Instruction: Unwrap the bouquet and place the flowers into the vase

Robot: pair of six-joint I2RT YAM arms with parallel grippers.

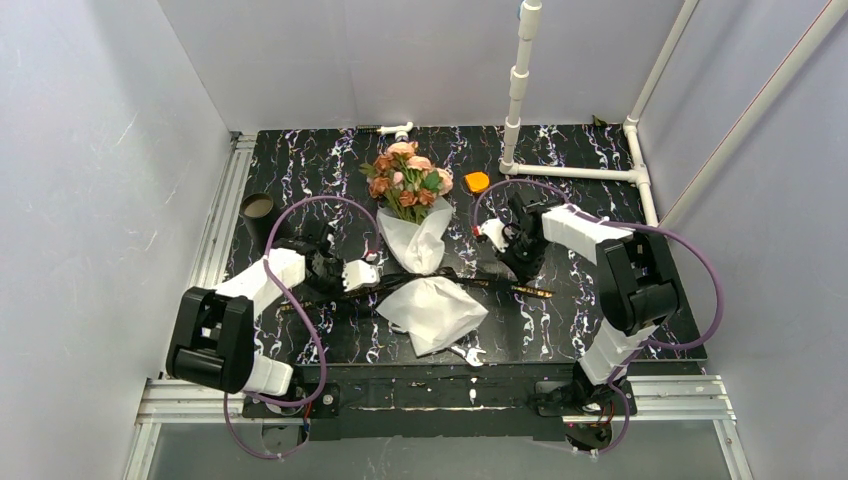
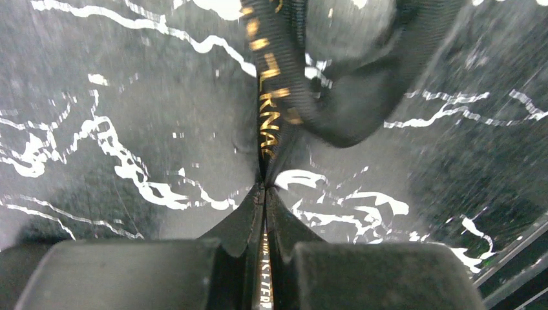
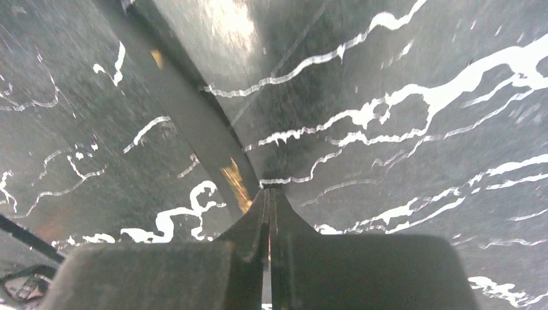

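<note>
Bouquet point(image 1: 414, 205): lies mid-worktop point(image 1: 560, 325), blooms toward the far edge, white wrap toward the near edge; black lettered ribbon point(image 1: 500, 285) crosses its waist
Left pincer point(image 2: 263, 191): clenched on the ribbon's left end
Right pincer point(image 3: 269, 192): clenched, apparently pinching the right end (view blurred)
Vase point(image 1: 258, 210): upright, far left, well apart from the bouquet

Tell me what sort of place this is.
Probably a lab test booth for robots: plain white walls box in a black marbled table, with metal rails and a white pipe frame at its edges.
</note>
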